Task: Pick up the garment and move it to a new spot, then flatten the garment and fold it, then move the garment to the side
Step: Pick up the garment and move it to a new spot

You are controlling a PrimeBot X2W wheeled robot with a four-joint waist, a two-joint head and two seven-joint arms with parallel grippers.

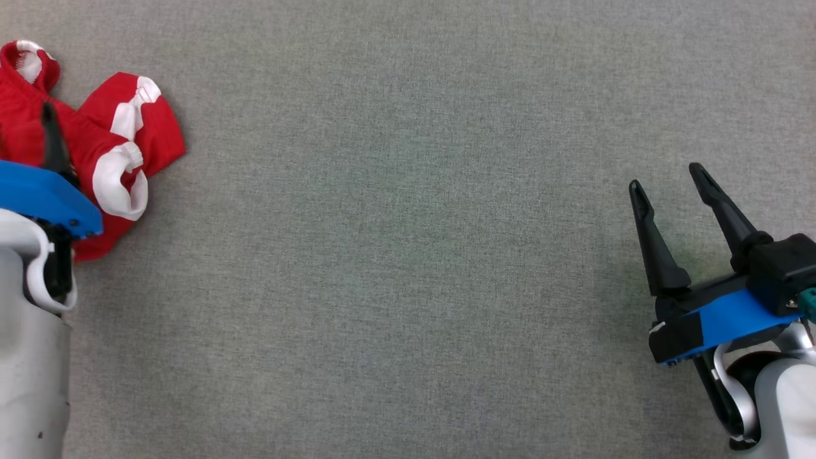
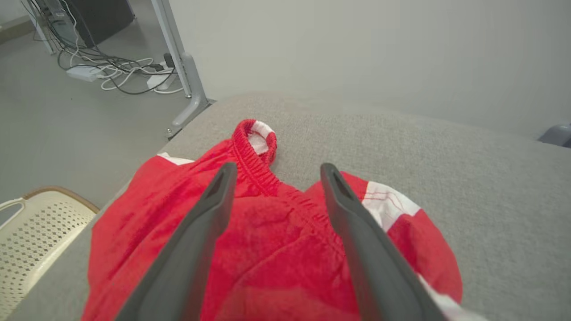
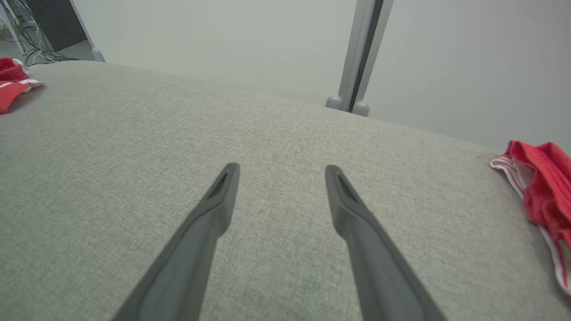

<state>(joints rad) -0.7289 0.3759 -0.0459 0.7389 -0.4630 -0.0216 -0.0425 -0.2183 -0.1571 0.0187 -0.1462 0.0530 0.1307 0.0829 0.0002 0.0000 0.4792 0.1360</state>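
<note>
The garment point(image 1: 121, 146) is a pair of red shorts with white patches, lying crumpled at the far left of the grey fabric table point(image 1: 408, 255). In the left wrist view the garment point(image 2: 267, 249) lies under my left gripper point(image 2: 277, 171), which is open, its fingers either side of the elastic waistband with nothing between them. One left finger point(image 1: 54, 137) shows over the cloth in the head view. My right gripper point(image 1: 669, 185) stands open at the lower right, far from the garment. The right gripper point(image 3: 281, 169) points across bare table, with the garment point(image 3: 11, 84) at that view's far left.
A second red cloth with a white striped edge point(image 3: 542, 187) lies at the table's right end. A cream perforated basket point(image 2: 31, 232) stands on the floor beside the table's left edge. Cables point(image 2: 116, 71) and a metal frame leg point(image 2: 183, 67) lie beyond.
</note>
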